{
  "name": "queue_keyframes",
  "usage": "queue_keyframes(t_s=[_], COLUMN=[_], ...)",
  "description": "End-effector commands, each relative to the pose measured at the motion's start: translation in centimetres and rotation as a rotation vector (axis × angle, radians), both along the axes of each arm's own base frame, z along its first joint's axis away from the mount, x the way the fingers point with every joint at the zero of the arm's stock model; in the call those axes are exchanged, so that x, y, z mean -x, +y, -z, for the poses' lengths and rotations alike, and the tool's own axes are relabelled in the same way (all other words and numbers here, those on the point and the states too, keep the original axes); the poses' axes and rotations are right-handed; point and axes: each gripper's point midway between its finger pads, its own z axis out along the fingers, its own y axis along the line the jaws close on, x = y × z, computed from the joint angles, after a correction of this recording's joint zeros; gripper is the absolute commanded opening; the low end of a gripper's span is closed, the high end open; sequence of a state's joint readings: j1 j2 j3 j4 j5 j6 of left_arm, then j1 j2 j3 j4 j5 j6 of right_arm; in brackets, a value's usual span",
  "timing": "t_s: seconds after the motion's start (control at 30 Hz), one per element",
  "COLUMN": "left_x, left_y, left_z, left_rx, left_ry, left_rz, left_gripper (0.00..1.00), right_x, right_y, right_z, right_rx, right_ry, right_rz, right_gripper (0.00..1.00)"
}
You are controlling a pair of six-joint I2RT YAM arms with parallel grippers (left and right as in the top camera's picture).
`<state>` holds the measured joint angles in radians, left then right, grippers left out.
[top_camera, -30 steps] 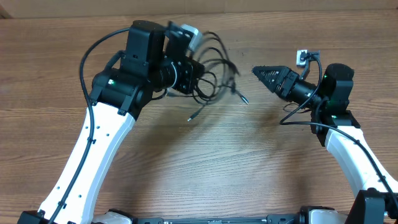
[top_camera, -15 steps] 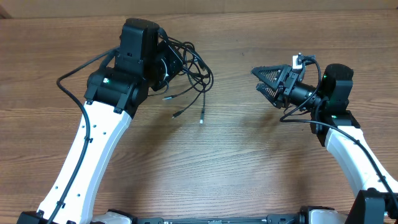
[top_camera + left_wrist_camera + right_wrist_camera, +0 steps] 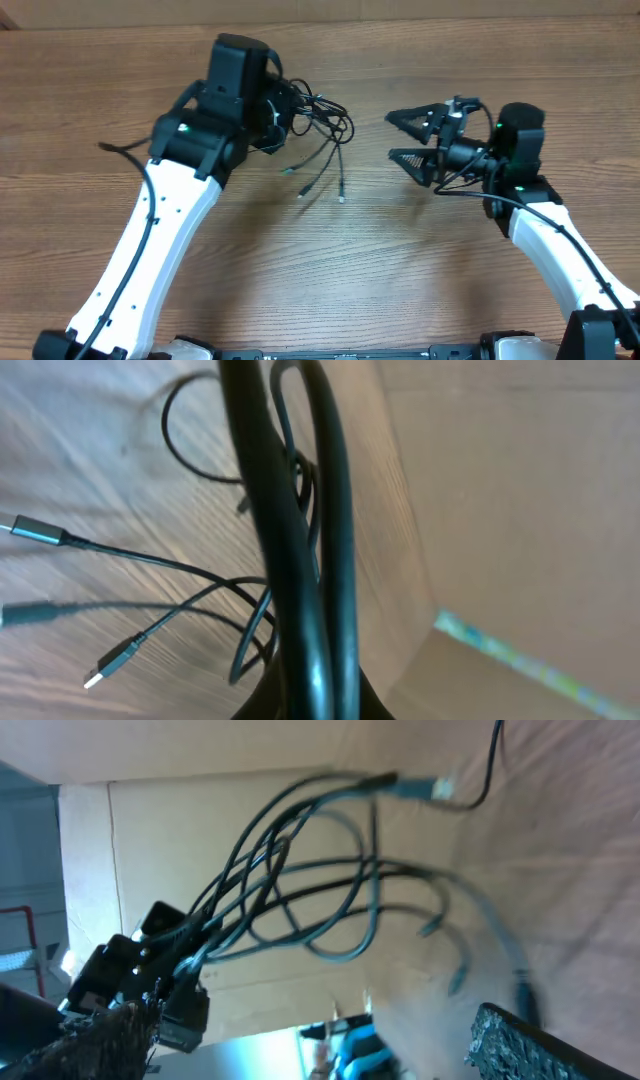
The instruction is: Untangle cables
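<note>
The cables are a tangled bundle of thin black cords hanging above the table, with my left gripper shut on them. Loose plug ends dangle down toward the wood. In the left wrist view two cable strands run right across the lens and hide the jaws, while other plug ends hang to the left. My right gripper stands wide open a short way to the right of the bundle, its jaws empty. From the right wrist, the cables loop ahead of the fingertips, apart from them.
The wooden table stretches out below both arms. A cardboard wall runs along the back edge, close behind the left gripper. The white left arm crosses the left half of the table.
The left gripper has swung the cable bundle about, and its plug ends now hang lower and further right. The right gripper has turned and moved left toward the cables.
</note>
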<state>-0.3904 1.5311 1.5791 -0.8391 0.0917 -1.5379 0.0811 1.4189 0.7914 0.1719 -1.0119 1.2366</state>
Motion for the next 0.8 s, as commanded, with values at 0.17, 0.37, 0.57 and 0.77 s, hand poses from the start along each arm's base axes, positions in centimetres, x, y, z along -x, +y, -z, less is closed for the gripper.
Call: queue_keyframes(t_s=[0.17, 0.37, 0.57, 0.77], left_x=[-0.2, 0.3, 0.3, 0.3], left_y=[-1.8, -2.7, -3.0, -3.6], left_z=[0.3, 0.2, 0.1, -0.4], left_rx=[0.108, 0.191, 0.261, 0.298], left_ry=[0.07, 0.121, 0.16, 0.162], left_rz=[-0.107, -0.127, -0.187, -0.175], left_gripper=[0.05, 0.04, 0.04, 0.04], right_x=[-0.6, -1.2, -0.9, -0.6], right_y=[1.3, 1.0, 1.5, 2.8], right_z=[-0.6, -0.4, -0.3, -0.1], right_rx=[-0.03, -0.03, -0.034, -0.019], right_ry=[0.058, 0.081, 0.095, 0.091], right_rz=[0.048, 0.091, 0.083, 0.079], right_gripper=[0.79, 0.62, 0.61, 0.61])
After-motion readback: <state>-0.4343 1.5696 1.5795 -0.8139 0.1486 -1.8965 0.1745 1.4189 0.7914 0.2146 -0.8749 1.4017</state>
